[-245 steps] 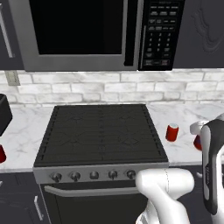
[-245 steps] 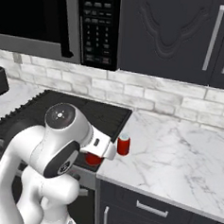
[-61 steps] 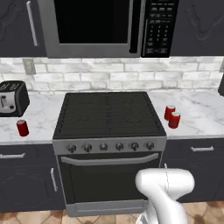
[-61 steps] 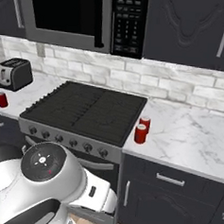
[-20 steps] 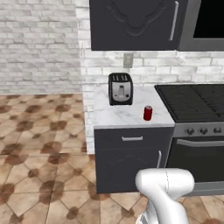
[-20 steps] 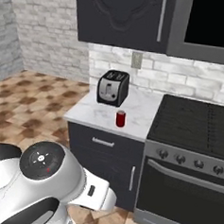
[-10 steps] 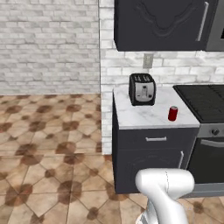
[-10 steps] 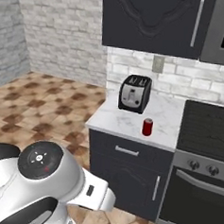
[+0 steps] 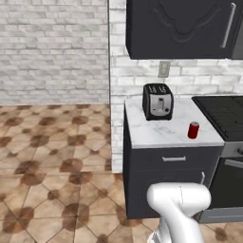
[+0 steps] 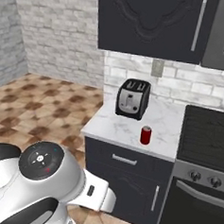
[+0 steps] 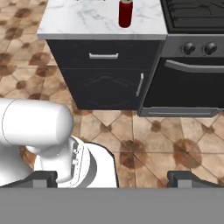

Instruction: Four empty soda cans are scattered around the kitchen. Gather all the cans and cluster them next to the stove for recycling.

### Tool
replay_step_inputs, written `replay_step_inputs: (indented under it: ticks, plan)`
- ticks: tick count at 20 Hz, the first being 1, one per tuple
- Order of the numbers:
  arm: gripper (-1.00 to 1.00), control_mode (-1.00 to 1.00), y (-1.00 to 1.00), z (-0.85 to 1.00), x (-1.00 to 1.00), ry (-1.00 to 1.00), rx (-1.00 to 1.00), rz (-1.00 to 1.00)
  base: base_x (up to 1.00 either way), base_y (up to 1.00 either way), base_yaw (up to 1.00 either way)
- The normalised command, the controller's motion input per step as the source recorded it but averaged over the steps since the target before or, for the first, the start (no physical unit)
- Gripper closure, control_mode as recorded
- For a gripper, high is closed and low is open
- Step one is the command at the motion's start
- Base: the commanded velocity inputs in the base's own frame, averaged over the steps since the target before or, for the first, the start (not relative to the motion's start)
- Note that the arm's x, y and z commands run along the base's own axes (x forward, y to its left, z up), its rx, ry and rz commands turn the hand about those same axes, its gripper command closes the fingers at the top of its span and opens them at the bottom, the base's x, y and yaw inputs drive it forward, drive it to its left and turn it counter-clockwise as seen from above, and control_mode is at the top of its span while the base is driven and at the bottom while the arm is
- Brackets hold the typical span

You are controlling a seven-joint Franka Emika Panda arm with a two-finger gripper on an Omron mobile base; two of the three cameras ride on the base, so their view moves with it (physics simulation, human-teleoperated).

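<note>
One soda can (image 9: 193, 130) remains ungathered at the toaster's (image 9: 158, 101) four o'clock, while the gripper (image 11: 113, 179) is held wide open and empty.

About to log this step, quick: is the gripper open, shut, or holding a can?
Gripper: open, holding nothing; the can stands on the counter.

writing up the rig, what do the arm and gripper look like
The arm is glossy white with rounded, bulbous links and dark grey joints; one joint has a dark round cap with small red and blue marks. The gripper has two small dark finger tips. No cables visible.
</note>
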Motion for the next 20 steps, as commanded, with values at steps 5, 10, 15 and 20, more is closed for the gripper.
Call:
replay_step_inputs:
  ticks: [5, 10, 15, 20]
  plan:
    - [-1.00, 1.00, 0.00, 0.00, 0.00, 0.00, 0.00, 0.00, 0.39, 0.22, 0.01]
    - [-1.00, 1.00, 0.00, 0.00, 0.00, 0.00, 0.00, 0.00, 0.47, 0.12, 0.01]
    - [-1.00, 1.00, 0.00, 0.00, 0.00, 0.00, 0.00, 0.00, 0.51, 0.09, 0.01]
    - [-1.00, 1.00, 0.00, 0.00, 0.00, 0.00, 0.00, 0.00, 0.52, 0.09, 0.01]
